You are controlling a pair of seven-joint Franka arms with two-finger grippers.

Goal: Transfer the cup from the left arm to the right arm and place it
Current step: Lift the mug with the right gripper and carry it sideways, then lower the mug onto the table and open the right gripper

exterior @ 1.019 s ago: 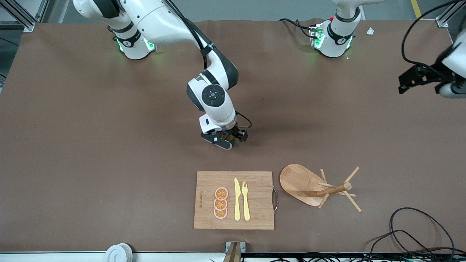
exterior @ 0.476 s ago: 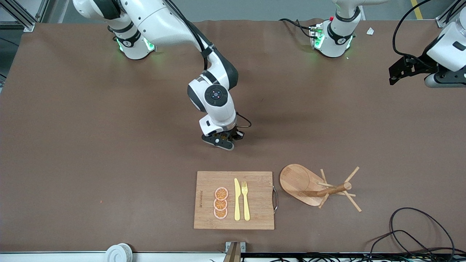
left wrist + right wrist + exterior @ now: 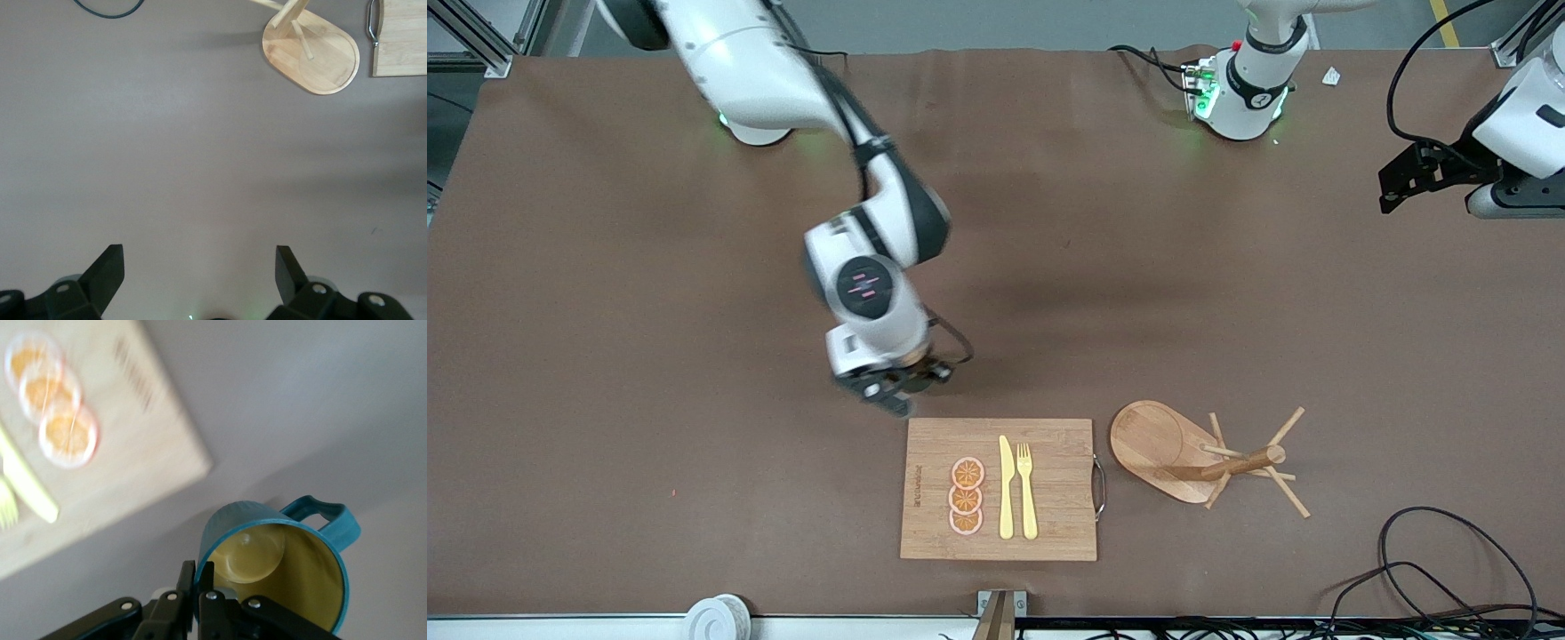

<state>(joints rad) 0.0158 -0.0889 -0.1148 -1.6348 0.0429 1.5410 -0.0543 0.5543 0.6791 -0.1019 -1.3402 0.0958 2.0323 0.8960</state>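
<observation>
The cup [image 3: 280,563] is dark teal with a side handle and a yellow-brown inside. My right gripper [image 3: 203,572] is shut on its rim, one finger inside the wall and one outside. In the front view the right gripper [image 3: 893,389] hangs low over the bare table, close to the cutting board's [image 3: 1049,498] corner toward the right arm's end, and the wrist hides most of the cup. My left gripper [image 3: 1391,185] is open and empty and waits over the left arm's end of the table. Its fingers [image 3: 107,272] stand wide apart over bare table.
The cutting board carries three orange slices [image 3: 966,496], a yellow knife [image 3: 1006,487] and a fork [image 3: 1027,489]. A wooden mug rack [image 3: 1199,455] with pegs stands beside it toward the left arm's end. Black cables [image 3: 1449,569] lie at the near corner.
My right gripper has carried the cup toward the front camera and toward the right arm's end, up to the cutting board's corner. The left arm moved slightly further in over the table, then stayed still.
</observation>
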